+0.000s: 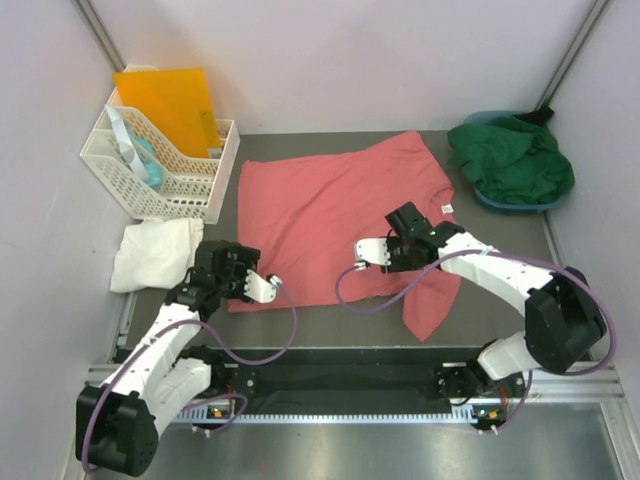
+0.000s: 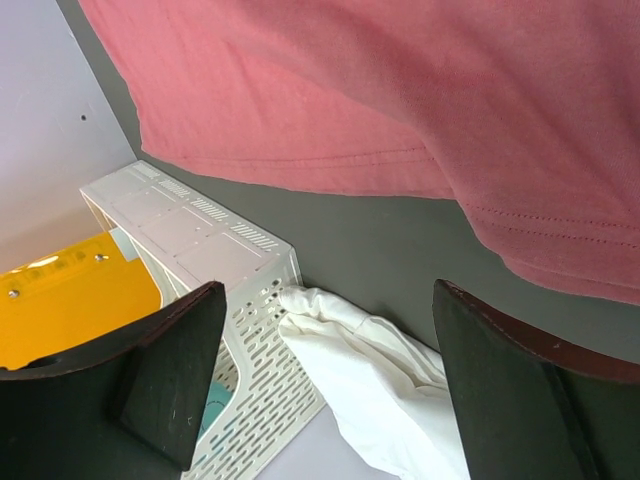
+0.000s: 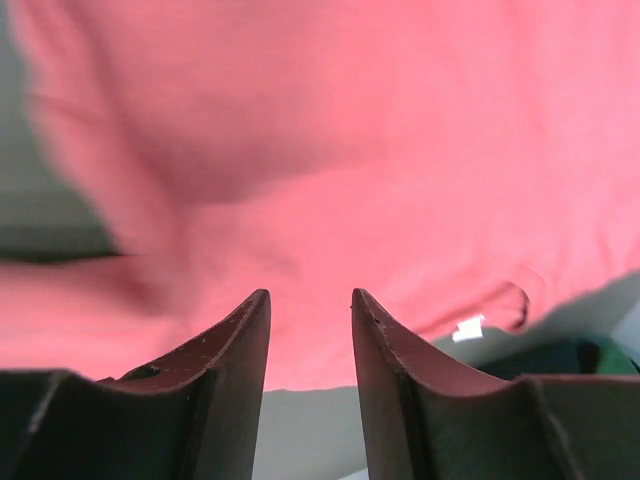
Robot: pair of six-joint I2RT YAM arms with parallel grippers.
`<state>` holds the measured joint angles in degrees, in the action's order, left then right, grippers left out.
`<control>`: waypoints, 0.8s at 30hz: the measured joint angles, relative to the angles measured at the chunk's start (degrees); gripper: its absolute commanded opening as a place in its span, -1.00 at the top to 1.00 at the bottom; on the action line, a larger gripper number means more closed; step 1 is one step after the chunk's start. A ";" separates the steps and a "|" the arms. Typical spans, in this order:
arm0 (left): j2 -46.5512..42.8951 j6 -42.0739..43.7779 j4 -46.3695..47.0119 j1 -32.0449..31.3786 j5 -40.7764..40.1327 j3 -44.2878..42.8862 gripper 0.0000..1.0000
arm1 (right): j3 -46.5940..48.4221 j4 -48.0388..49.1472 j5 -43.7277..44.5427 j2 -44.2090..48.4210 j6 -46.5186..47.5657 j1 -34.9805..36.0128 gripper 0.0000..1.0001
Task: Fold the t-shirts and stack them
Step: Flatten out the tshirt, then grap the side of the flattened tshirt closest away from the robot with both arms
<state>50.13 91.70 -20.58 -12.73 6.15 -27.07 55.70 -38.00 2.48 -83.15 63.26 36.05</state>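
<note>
Three t-shirts lie across the dark table (image 1: 320, 325) in the top view. At the far left, a white shirt (image 1: 150, 255) sits folded just below a white lattice basket (image 1: 160, 165), which holds an orange folder (image 1: 170, 105) standing upright in the upper left of the frame. Just right of the white shirt, the left gripper (image 1: 262, 287) sits at the lower left corner of the salmon-pink shirt (image 1: 330, 220). In the left wrist view its fingers (image 2: 180, 370) stand wide apart, with only bare table, the white shirt (image 2: 380, 390) and a corner of the basket (image 2: 200, 230) seen between them, and the pink hem (image 2: 400, 90) crosses the top of that frame. The pink shirt is spread mostly flat in the middle of the top view, its small white neck label (image 1: 447, 207) at the right and one sleeve trailing toward the lower right. The right gripper (image 1: 365, 250) is over the shirt's right part. The right wrist view is blurred but shows its fingers (image 3: 245, 340) a narrow gap apart, with nothing pinched between them and pink cloth beyond. The label (image 3: 467, 328) appears at the lower right of that frame. In the upper right of the top view, a dark green shirt (image 1: 510, 160) is heaped in a blue tub (image 1: 500, 203).
</note>
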 measured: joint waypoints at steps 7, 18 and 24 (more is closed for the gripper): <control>-1.90 -0.09 -0.61 0.00 -0.04 0.09 -0.77 | -7.13 2.14 -0.42 15.04 -0.44 -0.57 0.16; -3.48 0.96 -1.14 0.00 0.02 0.52 -0.78 | -22.18 -11.82 -8.09 36.61 1.75 2.80 0.18; -3.21 1.44 -1.31 0.00 0.00 0.52 -0.79 | -27.36 -13.81 -9.84 39.34 1.11 5.95 0.14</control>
<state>46.92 93.14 -21.89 -12.73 6.15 -26.55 28.34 -51.81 -7.35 -43.81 64.38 42.00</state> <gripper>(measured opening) 0.887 0.421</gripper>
